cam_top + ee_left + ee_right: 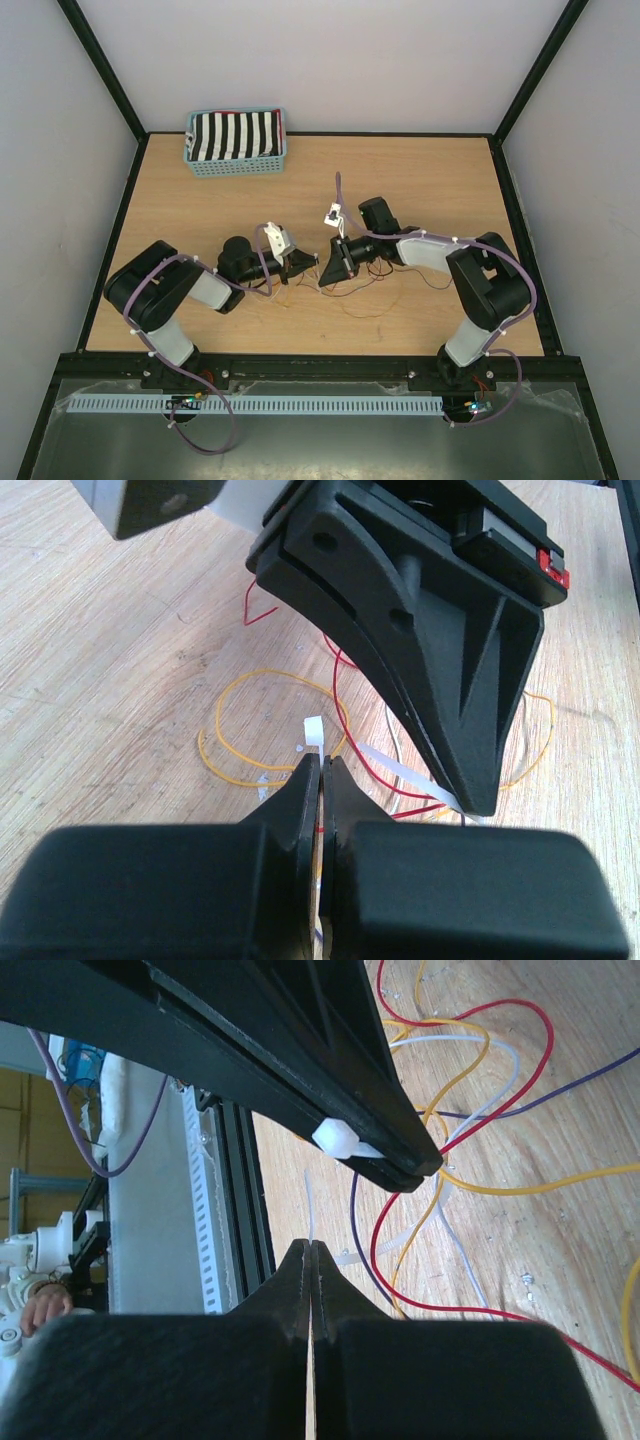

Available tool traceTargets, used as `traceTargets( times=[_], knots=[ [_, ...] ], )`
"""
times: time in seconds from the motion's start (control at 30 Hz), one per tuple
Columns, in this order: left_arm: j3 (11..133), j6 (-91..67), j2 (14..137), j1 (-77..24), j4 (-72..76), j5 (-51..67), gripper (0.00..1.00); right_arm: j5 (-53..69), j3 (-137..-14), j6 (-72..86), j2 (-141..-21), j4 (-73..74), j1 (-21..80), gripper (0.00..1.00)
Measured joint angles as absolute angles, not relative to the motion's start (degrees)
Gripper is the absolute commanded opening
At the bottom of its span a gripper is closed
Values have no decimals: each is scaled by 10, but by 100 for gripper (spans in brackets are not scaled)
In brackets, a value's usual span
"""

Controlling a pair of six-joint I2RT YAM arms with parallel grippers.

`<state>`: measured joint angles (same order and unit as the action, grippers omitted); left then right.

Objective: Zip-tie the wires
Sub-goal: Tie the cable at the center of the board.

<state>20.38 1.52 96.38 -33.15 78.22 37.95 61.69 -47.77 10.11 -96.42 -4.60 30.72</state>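
The two arms meet at the centre of the desk (pixel 200 300), tips almost touching. The left gripper (pixel 322 765) has its fingers pressed together on a white zip tie (pixel 338 1140). In the left wrist view a short white end sticks up just above the fingertips. In the right wrist view the tie's blocky head sits at the left gripper's tip, in the upper middle of the frame. The right gripper (pixel 310 1250) is likewise clamped on the zip tie, pinching its thin strap, which runs straight up out of the closed fingers.

The wires (pixel 445 1182) come together off the wood between the two tips and fan out to both sides. They are red, orange, pale and dark strands crossing in open loops. Whether the strap passes around them cannot be told.

At the upper left of the overhead frame stands a light blue basket (pixel 235 165) holding a black-and-white striped cloth (pixel 235 135), well apart from the arms.
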Motion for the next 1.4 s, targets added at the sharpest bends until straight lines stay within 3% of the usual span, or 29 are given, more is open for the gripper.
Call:
traceTargets(
  times=[1.4],
  knots=[
    [198, 68, 964, -338, 785, 359, 0, 641, -509, 58, -988, 17, 295, 0]
  ],
)
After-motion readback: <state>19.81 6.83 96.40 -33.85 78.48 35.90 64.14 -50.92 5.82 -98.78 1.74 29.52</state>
